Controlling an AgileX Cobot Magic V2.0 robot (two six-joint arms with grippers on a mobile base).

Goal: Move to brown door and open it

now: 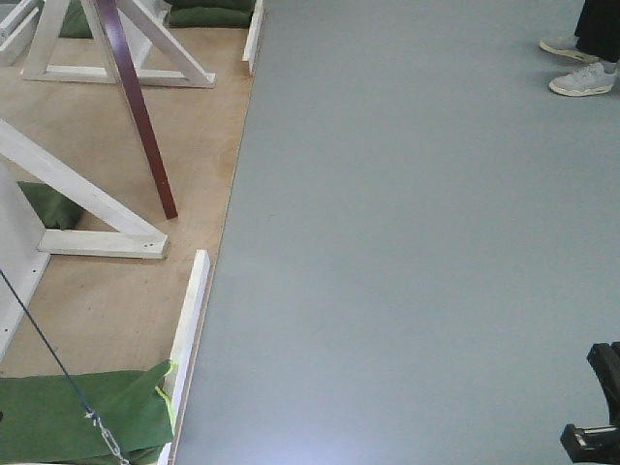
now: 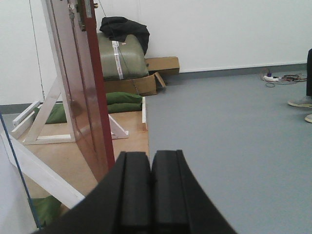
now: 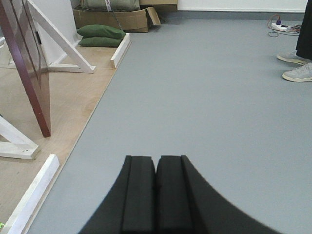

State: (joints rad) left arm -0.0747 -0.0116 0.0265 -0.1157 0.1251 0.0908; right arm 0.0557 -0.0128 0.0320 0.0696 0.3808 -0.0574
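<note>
The brown door stands edge-on at the left, glossy reddish-brown with a brass plate near its top edge. Its narrow edge shows in the front view and in the right wrist view. The handle and keys are out of view. My left gripper is shut and empty, just right of the door's bottom edge. My right gripper is shut and empty over the grey floor. A black part of the right arm shows at the front view's lower right.
White wooden support frames and green sandbags stand on a plywood base at the left. Grey floor fills the right. A person's shoes are at the far right. Cardboard boxes and a bag line the back wall.
</note>
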